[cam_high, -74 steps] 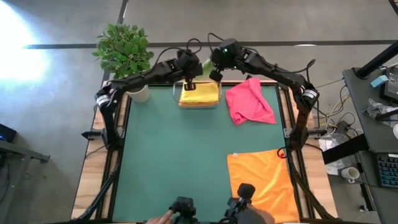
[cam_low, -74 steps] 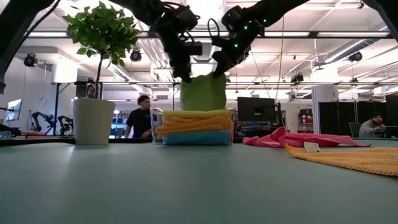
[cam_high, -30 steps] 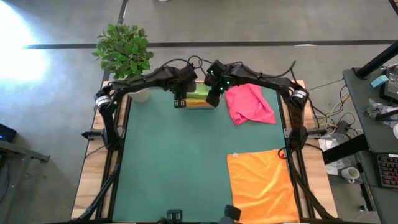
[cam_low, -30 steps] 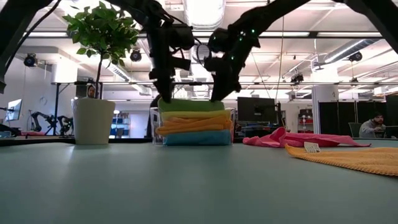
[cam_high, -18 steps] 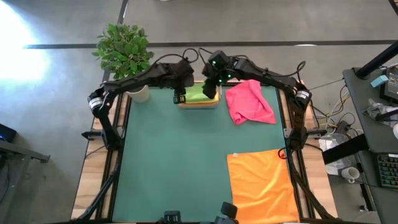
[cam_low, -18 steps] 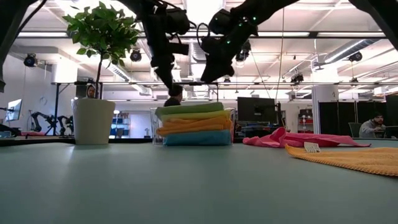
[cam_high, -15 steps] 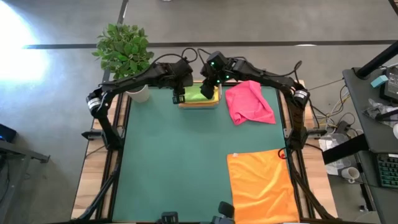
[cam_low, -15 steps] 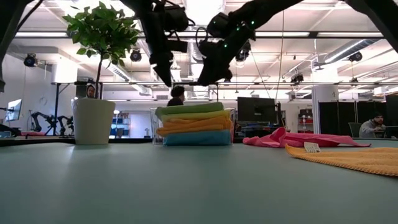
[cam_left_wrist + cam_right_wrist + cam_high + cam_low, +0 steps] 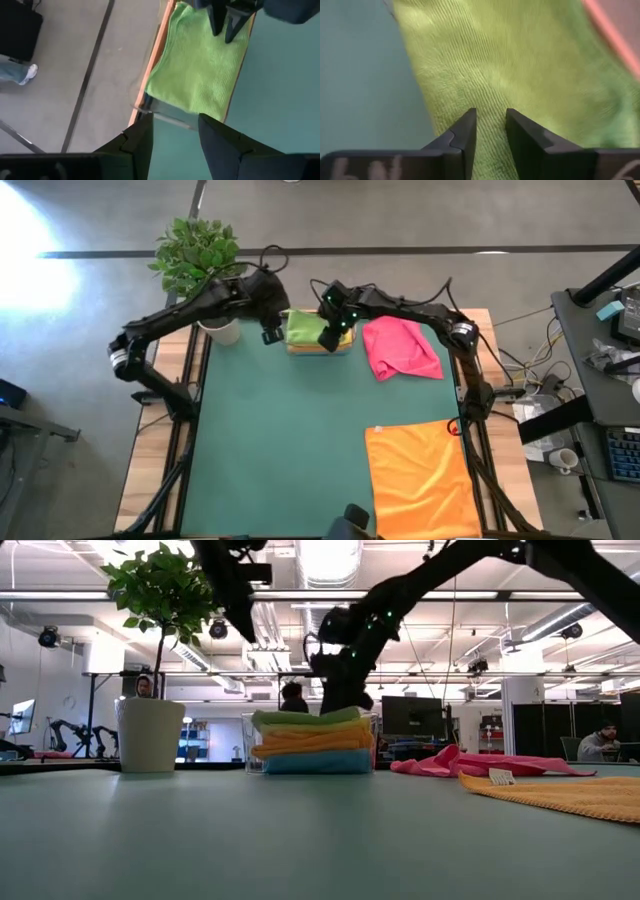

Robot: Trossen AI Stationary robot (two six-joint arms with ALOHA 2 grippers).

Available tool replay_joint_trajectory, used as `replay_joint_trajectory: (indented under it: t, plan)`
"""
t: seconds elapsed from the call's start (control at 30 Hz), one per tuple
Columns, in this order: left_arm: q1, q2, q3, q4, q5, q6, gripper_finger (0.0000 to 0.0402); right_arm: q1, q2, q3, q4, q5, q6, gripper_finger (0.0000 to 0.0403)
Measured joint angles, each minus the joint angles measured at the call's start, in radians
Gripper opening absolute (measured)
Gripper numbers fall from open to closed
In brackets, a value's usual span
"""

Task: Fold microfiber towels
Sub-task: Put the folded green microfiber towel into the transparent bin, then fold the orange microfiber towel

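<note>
Green pile fills my right wrist view: my right gripper (image 9: 489,132) is down on the green towel (image 9: 303,327), fingers (image 9: 461,131) parted only narrowly with the cloth showing in the slot between them. I judge the tips are pressing or about to pinch the top layer; I cannot tell whether any fabric is actually caught. My left gripper (image 9: 175,135) hangs to the left of the stack, jaws apart and holding nothing, looking down on the near-left corner of the tray (image 9: 165,116).

That green towel lies folded on top of a stack (image 9: 312,741) in the clear tray at the far middle of the table (image 9: 280,440), over yellow, orange and light blue layers. A pink towel (image 9: 400,348) lies crumpled just right of the tray. An orange towel (image 9: 420,475) is spread flat at the near right. A potted plant (image 9: 203,258) stands at the far left corner.

What could go wrong, as I judge it: if my right fingers close on the pile and I lift, the top fold peels open and the green towel needs refolding. Pushing sideways could skew the stack or slide the tray. A careless sweep to the pink towel might snag the tray rim
</note>
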Motion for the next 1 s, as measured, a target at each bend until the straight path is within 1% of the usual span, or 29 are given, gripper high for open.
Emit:
replay_joint_trajectory:
  t: [0.2,0.37,0.57,0.8,1.0]
  plan:
    - [0.0,-0.072,-0.11,0.023,0.0,-0.001,0.014,0.0,0.051,0.0,-0.014,0.004,0.002,0.0067]
    - [0.0,-0.102,-0.205,0.032,0.0,-0.002,0.014,0.0,0.044,0.0,-0.026,0.008,0.03,0.0061]
    - [0.0,-0.113,-0.291,0.039,0.001,-0.008,0.014,-0.005,-0.054,-0.001,-0.064,0.01,0.061,0.006]
    - [0.0,-0.115,-0.339,0.043,0.001,-0.052,0.014,0.011,-0.195,-0.001,-0.243,0.019,0.064,0.0059]
    - [-0.003,-0.114,-0.343,0.162,0.005,-0.052,0.014,0.081,-0.293,-0.046,-0.376,0.019,0.058,0.0059]
